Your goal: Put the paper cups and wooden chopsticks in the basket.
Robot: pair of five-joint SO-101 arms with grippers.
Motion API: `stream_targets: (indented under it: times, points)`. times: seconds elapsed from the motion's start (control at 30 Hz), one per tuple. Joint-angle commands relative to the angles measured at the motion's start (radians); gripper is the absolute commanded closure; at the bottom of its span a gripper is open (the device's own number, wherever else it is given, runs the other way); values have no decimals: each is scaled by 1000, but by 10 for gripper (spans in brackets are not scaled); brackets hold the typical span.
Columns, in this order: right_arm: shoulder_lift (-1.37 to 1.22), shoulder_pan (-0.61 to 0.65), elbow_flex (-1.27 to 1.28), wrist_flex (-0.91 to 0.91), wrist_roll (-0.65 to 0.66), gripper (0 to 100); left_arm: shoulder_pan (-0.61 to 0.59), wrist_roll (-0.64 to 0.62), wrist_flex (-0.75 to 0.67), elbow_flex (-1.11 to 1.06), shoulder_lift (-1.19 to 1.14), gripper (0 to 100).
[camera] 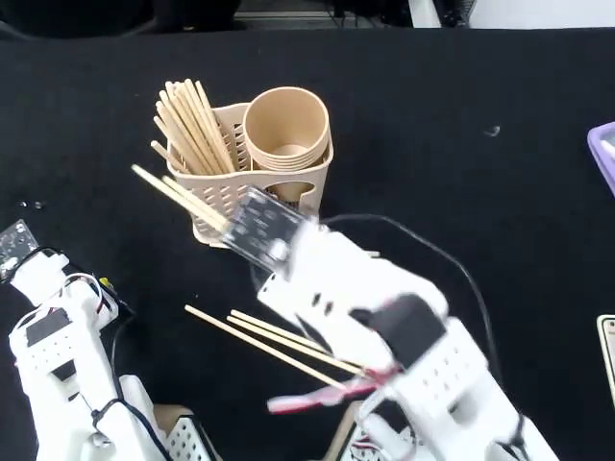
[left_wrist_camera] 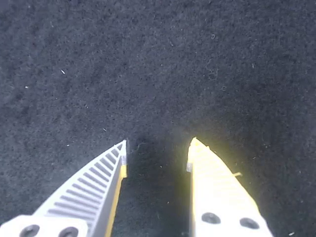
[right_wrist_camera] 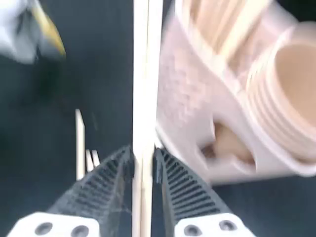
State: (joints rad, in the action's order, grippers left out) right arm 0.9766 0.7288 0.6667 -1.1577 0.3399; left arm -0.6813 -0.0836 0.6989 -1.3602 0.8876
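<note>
Right wrist view: a pair of chopsticks [right_wrist_camera: 144,98] sits clamped in the right gripper [right_wrist_camera: 143,165], just beside the basket [right_wrist_camera: 187,113] holding cups [right_wrist_camera: 291,94]. Swung carelessly, they could knock the basket or slip loose. Loose chopsticks [camera: 279,334] wait nearby. The left gripper [left_wrist_camera: 157,148] hangs apart, empty. No legible writing.

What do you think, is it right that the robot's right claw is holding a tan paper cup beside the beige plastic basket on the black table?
No. The right gripper is shut on pale wooden chopsticks, not a tan paper cup. The right wrist view shows them clamped beside the beige plastic basket on the black table.
</note>
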Motion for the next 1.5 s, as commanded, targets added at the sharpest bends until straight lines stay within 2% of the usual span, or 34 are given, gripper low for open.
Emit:
stream_targets:
  times: [0.0,0.1,0.33,0.47,0.67,0.8,1.1,1.23,1.33,1.47]
  points:
    - [67,74,-47,160,-75,987,7,6,-11,21,12,795]
    - [67,77,15,405,-81,987,7,6,-11,21,9,795]
    - [67,77,269,1140,-81,987,7,6,-8,21,6,795]
    - [67,75,354,1375,-81,988,7,6,-9,21,6,795]
    - [27,31,374,1465,-81,988,7,6,-11,21,8,795]
    - [-119,-15,323,1534,-81,988,7,6,-11,21,8,795]
    - [-483,-28,185,1587,-80,986,7,6,-8,21,8,795]
    - [-564,-60,157,1580,-81,980,7,6,-6,21,8,795]
    - [-575,-64,166,1554,-87,901,7,6,-6,21,8,795]
    - [-524,-66,128,1347,-224,855,7,6,-8,21,8,795]
